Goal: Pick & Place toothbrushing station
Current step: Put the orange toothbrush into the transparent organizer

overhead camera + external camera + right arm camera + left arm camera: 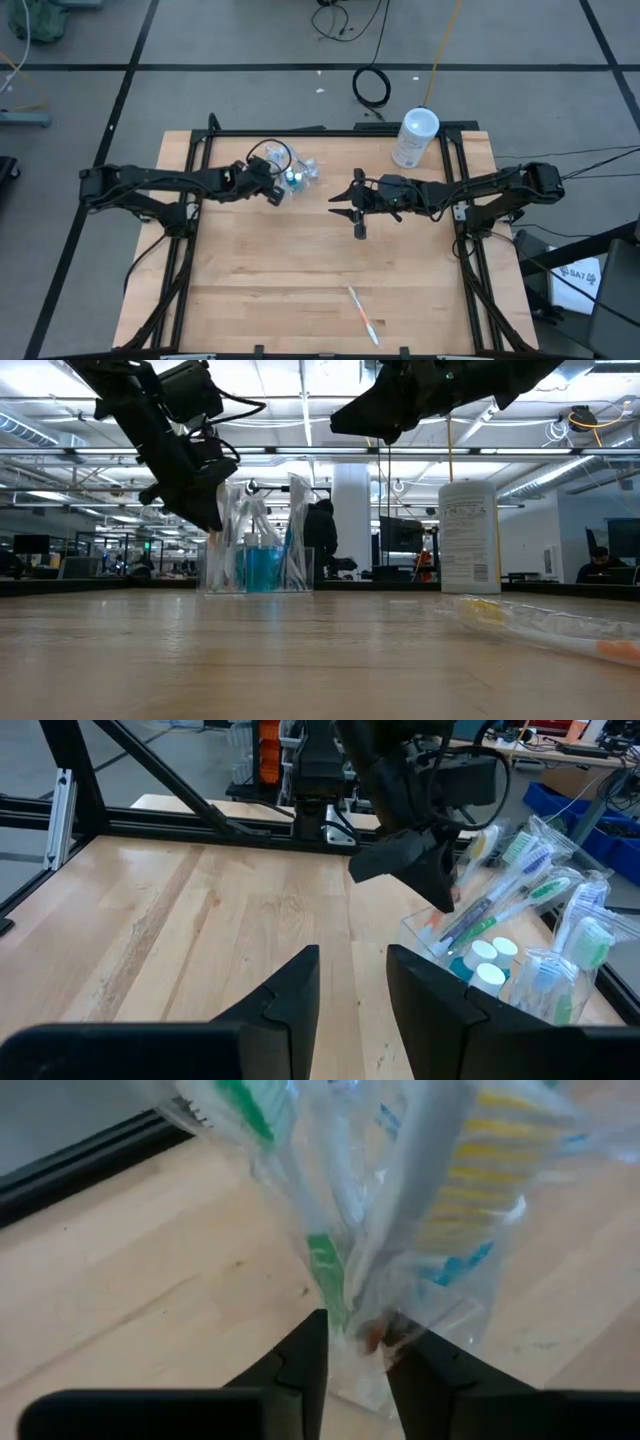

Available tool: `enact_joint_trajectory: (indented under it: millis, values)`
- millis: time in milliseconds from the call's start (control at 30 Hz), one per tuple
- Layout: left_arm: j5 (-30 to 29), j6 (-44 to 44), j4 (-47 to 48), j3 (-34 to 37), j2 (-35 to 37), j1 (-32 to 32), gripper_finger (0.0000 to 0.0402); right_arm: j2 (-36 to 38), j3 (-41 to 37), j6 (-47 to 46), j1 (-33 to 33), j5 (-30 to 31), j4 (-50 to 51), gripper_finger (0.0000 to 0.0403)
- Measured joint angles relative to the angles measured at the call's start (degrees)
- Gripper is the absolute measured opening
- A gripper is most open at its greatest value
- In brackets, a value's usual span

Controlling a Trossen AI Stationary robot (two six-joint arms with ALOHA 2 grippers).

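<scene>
High view: the left gripper (274, 190) hangs over the table's far half, toward ten o'clock from the centre, right beside a small clear holder (298, 175) crowded with wrapped toothbrushes (308, 167) and teal tubes (293, 178). In the left wrist view its two dark fingers (300, 1355) stand a narrow gap apart with a wrapped brush's crinkly plastic (352, 1335) between the tips; whether they pinch it or only flank it cannot be told.

The right gripper (345, 206) hovers near the middle of the table, at about three o'clock from the holder and apart from it. The right wrist view shows its fingers (290, 990) parted with only bare wood between them, holding nothing. That view also looks across at the holder (425, 935), where green, blue and yellow bristled brushes in clear wrappers (520, 885) lean outward and the white caps of the tubes (490, 955) show inside.

In the low view the holder (258, 570) stands upright on the wooden table (300, 660), with the left gripper coming down at its side.

One more wrapped toothbrush (362, 314) with an orange tip lies alone near the table's front edge, at about five o'clock from the centre, well apart from both grippers. A tall whitish canister (415, 138) stands at about one o'clock, near the far edge.
</scene>
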State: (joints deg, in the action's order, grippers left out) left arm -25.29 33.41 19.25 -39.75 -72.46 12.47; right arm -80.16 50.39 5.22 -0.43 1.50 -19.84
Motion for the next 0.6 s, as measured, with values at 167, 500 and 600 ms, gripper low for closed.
enact_joint_trajectory:
  millis: [167, 500, 600]
  values:
    - [0.03, -3.97, 0.82, 0.07, 2.64, -0.18, 0.0123, 0.00, 0.00, 0.04, 0.00, 0.00, -0.02, 0.0110]
    - [-1.18, -6.00, 3.16, 0.07, 10.25, -0.28, 0.0151, 0.00, 0.00, 0.10, 0.00, 0.00, 0.00, 0.0110]
    - [-0.79, -3.77, 5.39, 0.07, 12.64, -0.28, 0.0154, 0.00, 0.00, 0.04, -0.01, 0.00, -0.01, 0.0110]
